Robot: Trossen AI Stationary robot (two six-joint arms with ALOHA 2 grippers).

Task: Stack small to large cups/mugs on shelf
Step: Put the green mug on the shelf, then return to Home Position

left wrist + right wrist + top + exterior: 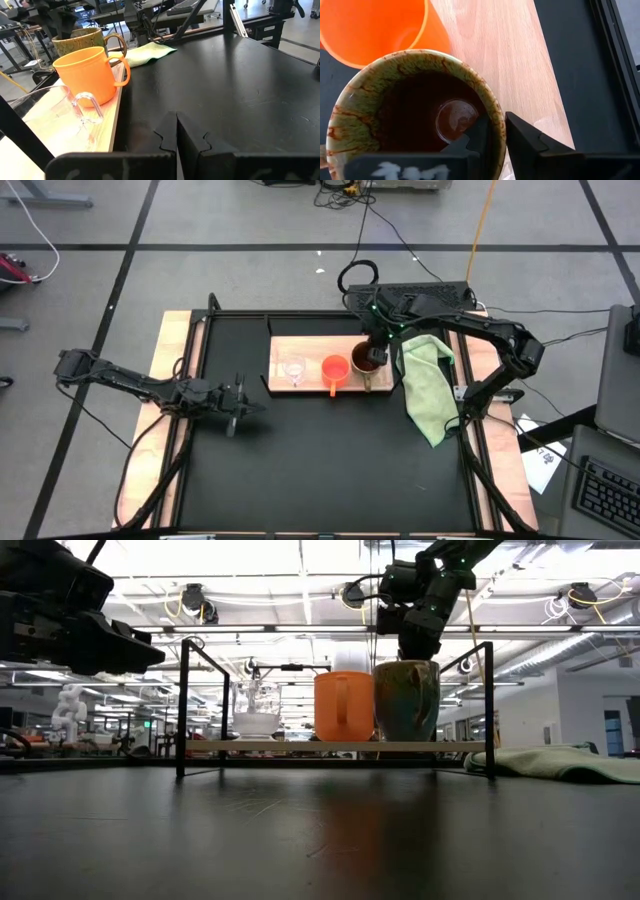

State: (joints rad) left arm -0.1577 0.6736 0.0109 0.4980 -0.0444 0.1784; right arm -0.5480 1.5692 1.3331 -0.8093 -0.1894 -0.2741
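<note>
Black table [330, 460], wooden shelf [310, 385], seemingly workshop beyond.

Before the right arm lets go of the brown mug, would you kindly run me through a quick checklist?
1. Right gripper straddles the rim of the brown-green glazed mug, one finger inside, one outside: ok.
2. Mug base resting on the light wooden shelf board: ok.
3. Order on the shelf runs small clear glass cup, orange plastic mug, brown mug: ok.
4. Gap between orange and brown mugs: cannot tell.
5. Left gripper parked off the shelf: ok.
</note>
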